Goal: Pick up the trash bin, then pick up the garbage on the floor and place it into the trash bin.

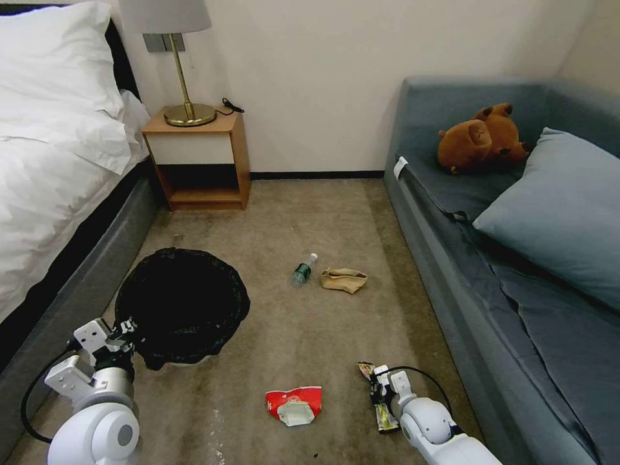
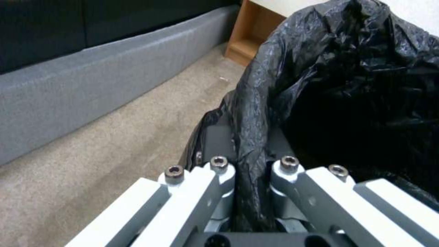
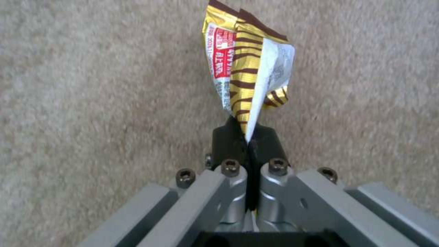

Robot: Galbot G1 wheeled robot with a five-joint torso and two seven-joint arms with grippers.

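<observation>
A: Where is the trash bin (image 1: 183,309), and why is it being held that way?

B: It is held up off the carpet just beside the bed (image 1: 51,187). The left pincer (image 2: 249,161) is clamping its two fingers on the near rim, with the black bag (image 2: 366,85) pinched between them. Gripping rim and liner together is probably giving a firm hold for carrying the bin, with the mouth staying open to receive litter.

A: And the garbage?

B: The right pincer (image 3: 249,145) is closing on the middle of the gold-striped snack wrapper (image 3: 247,65), one end sticking out past the fingertips. In the head view that wrapper (image 1: 381,400) is lying low by the carpet, well apart from the bin. A middle pinch suits something so thin and flat.

A: What is remaining on the floor?

B: The red-and-white wrapper (image 1: 294,405) is lying between the two arms. The small green bottle (image 1: 303,268) and the crumpled brown paper bag (image 1: 343,279) are lying side by side farther off, near the grey sofa (image 1: 516,271). I judge the task to be barely underway.
</observation>
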